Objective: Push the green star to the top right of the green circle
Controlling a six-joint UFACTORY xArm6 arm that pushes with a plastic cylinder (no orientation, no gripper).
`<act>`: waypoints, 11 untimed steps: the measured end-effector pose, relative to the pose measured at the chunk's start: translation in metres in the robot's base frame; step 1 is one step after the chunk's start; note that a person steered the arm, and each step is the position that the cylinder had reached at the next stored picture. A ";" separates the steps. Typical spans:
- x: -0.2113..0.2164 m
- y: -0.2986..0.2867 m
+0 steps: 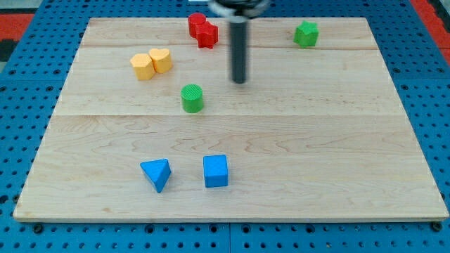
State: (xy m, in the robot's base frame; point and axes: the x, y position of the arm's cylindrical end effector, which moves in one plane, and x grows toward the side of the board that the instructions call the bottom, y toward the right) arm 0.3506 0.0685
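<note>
Right now I'm hovering my tip [240, 81], a bare rod with no fingers, just right of the green circle [192, 98], eyeing the green star [306, 34] farther up-right: light, rigid, likely sliding easily if pushed on its right face.

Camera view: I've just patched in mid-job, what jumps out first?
The dark rod comes down from the view's top centre, my tip on the pale wooden board, right of and slightly above the green circle block. The green star block sits alone at the top right. Two red blocks touch left of the rod.
</note>
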 end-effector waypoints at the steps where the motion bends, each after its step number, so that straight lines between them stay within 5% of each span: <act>1: -0.044 0.104; 2: -0.090 0.142; 4: -0.134 0.062; 6: -0.032 0.002; 9: -0.032 0.100; 10: 0.002 0.092; 11: 0.008 0.022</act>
